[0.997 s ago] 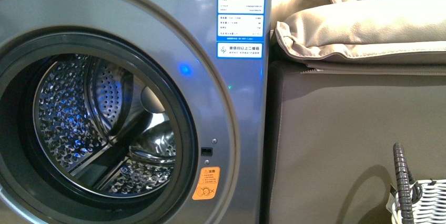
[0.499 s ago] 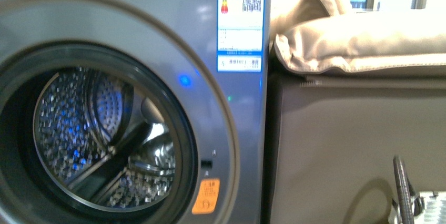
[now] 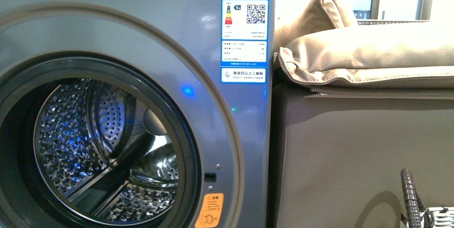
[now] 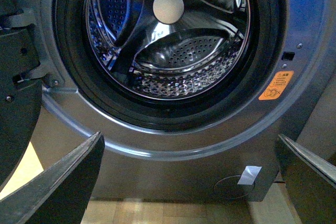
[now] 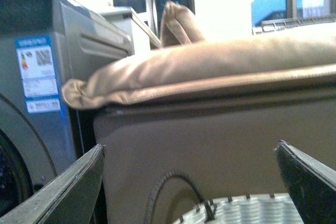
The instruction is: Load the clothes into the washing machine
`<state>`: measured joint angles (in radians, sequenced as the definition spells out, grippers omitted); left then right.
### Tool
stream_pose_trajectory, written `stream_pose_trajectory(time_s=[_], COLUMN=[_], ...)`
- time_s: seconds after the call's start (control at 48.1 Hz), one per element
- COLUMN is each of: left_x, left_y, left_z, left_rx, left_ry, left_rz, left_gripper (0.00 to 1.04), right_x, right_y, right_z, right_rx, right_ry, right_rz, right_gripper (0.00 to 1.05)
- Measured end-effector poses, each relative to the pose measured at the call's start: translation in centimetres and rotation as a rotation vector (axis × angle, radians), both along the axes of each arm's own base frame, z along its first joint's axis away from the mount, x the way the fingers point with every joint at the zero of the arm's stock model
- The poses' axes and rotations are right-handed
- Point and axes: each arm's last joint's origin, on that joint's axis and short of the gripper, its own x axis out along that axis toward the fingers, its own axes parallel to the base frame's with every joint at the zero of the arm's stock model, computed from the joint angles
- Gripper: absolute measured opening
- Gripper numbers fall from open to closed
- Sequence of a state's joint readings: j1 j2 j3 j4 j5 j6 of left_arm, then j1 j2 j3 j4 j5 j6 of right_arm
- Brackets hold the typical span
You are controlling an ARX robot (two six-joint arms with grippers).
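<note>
The silver-grey washing machine (image 3: 225, 131) fills the left of the front view, door open, its perforated steel drum (image 3: 101, 147) bare inside. It carries a blue energy label (image 3: 244, 32) and an orange sticker (image 3: 209, 211). The left wrist view shows the machine (image 4: 173, 166), its drum (image 4: 178, 51) and the sticker (image 4: 275, 85). My left gripper (image 4: 191, 182) is open and empty, in front of the machine below the porthole. My right gripper (image 5: 191, 182) is open and empty, facing the sofa side above the basket. The navy clothes are out of view.
A brown sofa side (image 3: 364, 158) with beige cushions (image 3: 369, 57) stands right of the machine. A white woven basket (image 3: 439, 214) with a dark handle (image 3: 411, 198) sits at the lower right; it also shows in the right wrist view (image 5: 252, 211). Wooden floor (image 4: 157, 211) lies below the machine.
The front view has tilted upward: the machine, label, sofa and basket all sit lower in the picture than a second ago. Less of the basket shows.
</note>
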<state>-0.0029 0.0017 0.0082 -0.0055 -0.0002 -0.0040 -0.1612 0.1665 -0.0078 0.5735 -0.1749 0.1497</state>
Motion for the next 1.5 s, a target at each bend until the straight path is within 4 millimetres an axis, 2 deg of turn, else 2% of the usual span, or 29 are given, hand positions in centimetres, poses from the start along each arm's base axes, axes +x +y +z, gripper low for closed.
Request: stream_pose_trajectory(time_s=[0.166, 0.291, 0.602, 0.769, 0.831, 0.935, 1.059, 1.163, 1.392, 1.496], left_x=[0.0, 0.0, 0.0, 0.0, 0.0, 0.0, 0.0, 0.0, 0.0, 0.0], left_y=[0.0, 0.0, 0.0, 0.0, 0.0, 0.0, 0.0, 0.0, 0.0, 0.0], left_z=[0.0, 0.0, 0.0, 0.0, 0.0, 0.0, 0.0, 0.0, 0.0, 0.0], left_rx=[0.0, 0.0, 0.0, 0.0, 0.0, 0.0, 0.0, 0.0, 0.0, 0.0], left_ry=[0.0, 0.0, 0.0, 0.0, 0.0, 0.0, 0.0, 0.0, 0.0, 0.0], left_rz=[0.0, 0.0, 0.0, 0.0, 0.0, 0.0, 0.0, 0.0, 0.0, 0.0], left_gripper=[0.98, 0.98, 0.98, 0.98, 0.98, 0.98, 0.98, 0.98, 0.98, 0.98], right_x=[1.2, 3.2, 9.6, 13.2, 14.3, 16.2, 18.3, 18.9, 19.1, 19.2], right_y=[-1.2, -2.5, -6.7, -9.4, -10.3, -12.3, -15.5, -16.9, -17.2, -17.1], right_z=[0.9, -0.5, 0.6, -0.6, -1.6, -4.5, -9.4, -13.3, -21.4, -23.1], right_rx=[-0.02, 0.025, 0.179, 0.295, 0.329, 0.356, 0.286, 0.261, 0.306, 0.313], right_ry=[-0.06, 0.128, 0.45, 0.683, 0.776, 0.937, 1.082, 1.162, 1.305, 1.336], right_rz=[0.01, 0.044, 0.07, 0.07, 0.062, 0.011, -0.102, -0.122, -0.089, -0.08], right_gripper=[0.97, 0.97, 0.97, 0.97, 0.97, 0.97, 0.97, 0.97, 0.97, 0.97])
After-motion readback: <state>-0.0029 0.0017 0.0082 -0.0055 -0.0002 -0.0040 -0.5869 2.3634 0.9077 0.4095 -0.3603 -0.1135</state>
